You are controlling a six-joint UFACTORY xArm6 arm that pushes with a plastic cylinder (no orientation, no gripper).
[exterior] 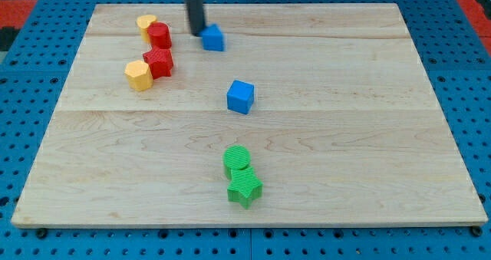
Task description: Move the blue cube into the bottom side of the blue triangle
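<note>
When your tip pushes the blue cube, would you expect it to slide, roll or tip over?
The blue cube probably slides: it sits flat-faced and squat on the smooth wooden board. It looks rigid. An off-centre push would likely turn it. My tip is beside the blue triangle.

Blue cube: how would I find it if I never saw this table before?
Start at the wooden board and look just above its middle. The blue cube sits there alone, touching nothing, with the green blocks below it. The other blue piece, the blue triangle, is smaller and sits near the view's top beside my tip; the cube is the boxy, square-faced one.
</note>
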